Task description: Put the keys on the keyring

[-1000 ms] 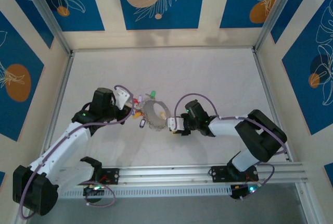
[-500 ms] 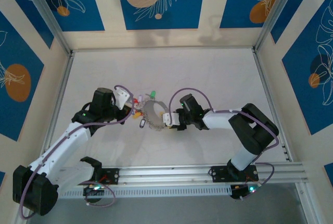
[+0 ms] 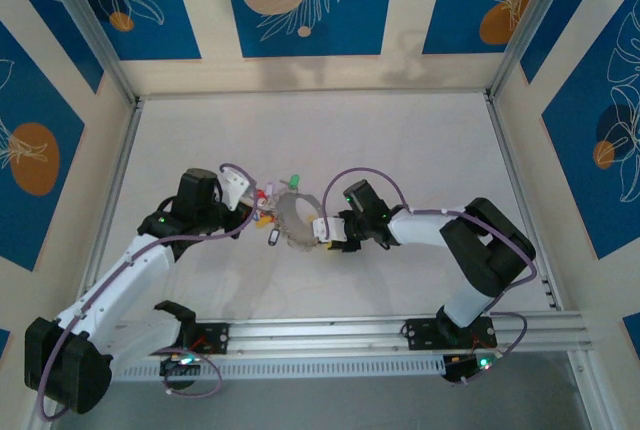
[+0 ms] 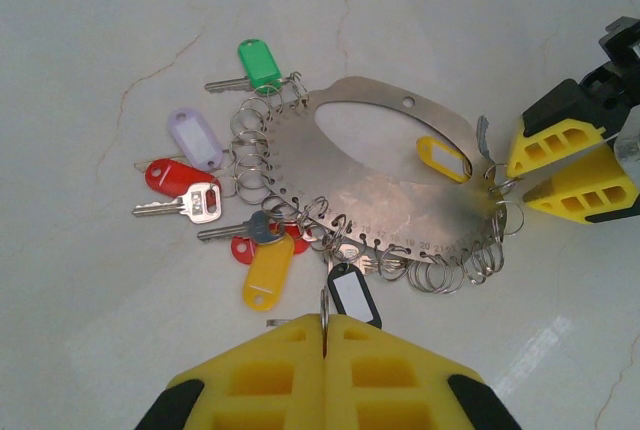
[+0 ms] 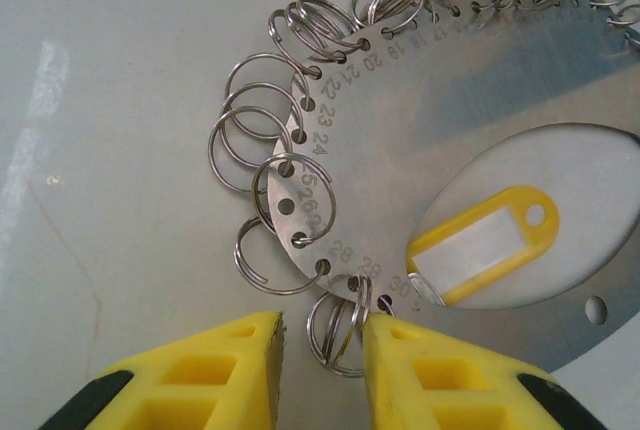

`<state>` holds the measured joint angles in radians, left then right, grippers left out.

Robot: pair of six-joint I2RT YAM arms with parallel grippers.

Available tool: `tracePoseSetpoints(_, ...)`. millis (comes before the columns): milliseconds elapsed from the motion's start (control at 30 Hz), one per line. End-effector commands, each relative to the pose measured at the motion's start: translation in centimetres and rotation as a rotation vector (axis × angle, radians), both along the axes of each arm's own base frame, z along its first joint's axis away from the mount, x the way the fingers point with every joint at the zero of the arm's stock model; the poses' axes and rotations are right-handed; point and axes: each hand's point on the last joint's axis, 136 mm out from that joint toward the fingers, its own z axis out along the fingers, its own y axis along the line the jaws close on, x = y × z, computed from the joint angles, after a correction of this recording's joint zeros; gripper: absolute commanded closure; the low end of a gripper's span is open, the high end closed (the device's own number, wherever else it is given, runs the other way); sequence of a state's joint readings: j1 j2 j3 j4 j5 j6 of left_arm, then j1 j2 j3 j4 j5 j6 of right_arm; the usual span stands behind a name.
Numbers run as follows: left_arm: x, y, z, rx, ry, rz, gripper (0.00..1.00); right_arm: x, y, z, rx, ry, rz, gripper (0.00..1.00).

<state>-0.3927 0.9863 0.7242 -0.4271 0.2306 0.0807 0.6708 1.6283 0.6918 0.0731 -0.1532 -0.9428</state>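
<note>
I judge it about half done: the keyring (image 4: 400, 200), at the middle of the table (image 3: 400, 150), carries keys (image 4: 190, 205) at one end, while many small rings (image 5: 255, 140) hang empty; my left gripper (image 4: 325, 328) is pinched together by the black tag (image 4: 350, 295), and my right gripper (image 5: 322, 342) stands slightly apart around one empty ring.

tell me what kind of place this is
Probably a robot lab test cell rather than a home or workshop: a white table boxed in by aluminium framing, blue printed panels for walls, and a left arm and right arm bolted to a rail at the near edge.
</note>
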Motion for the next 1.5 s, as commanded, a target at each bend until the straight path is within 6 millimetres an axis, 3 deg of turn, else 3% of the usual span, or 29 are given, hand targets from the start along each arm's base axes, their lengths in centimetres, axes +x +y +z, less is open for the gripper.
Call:
tracePoseSetpoints(0, 0.0, -0.1, 0.2, -0.007, -0.014, -0.008, 1.00, -0.5, -0.4, 0.2, -0.006, 0.019, -0.010, 0.72)
tracePoseSetpoints(600, 0.0, -0.1, 0.2, -0.009, -0.013, -0.007, 1.00, 0.0, -0.8, -1.4, -0.066, 0.045, -0.060, 0.76)
tracePoseSetpoints(1033, 0.0, -0.1, 0.2, -0.011, -0.016, -0.008, 1.00, -0.1, -1.1, -1.1, -0.095, 0.087, -0.176, 0.83)
tracePoseSetpoints(1200, -0.1, -0.1, 0.3, -0.012, -0.017, -0.007, 1.00, -0.5, -1.2, -1.2, -0.116, 0.093, -0.201, 0.79)
tracePoseSetpoints(1467, 0.0, -0.1, 0.4, -0.016, -0.021, -0.007, 1.00, 0.1, -1.6, -1.2, -0.111, 0.070, -0.244, 0.82)
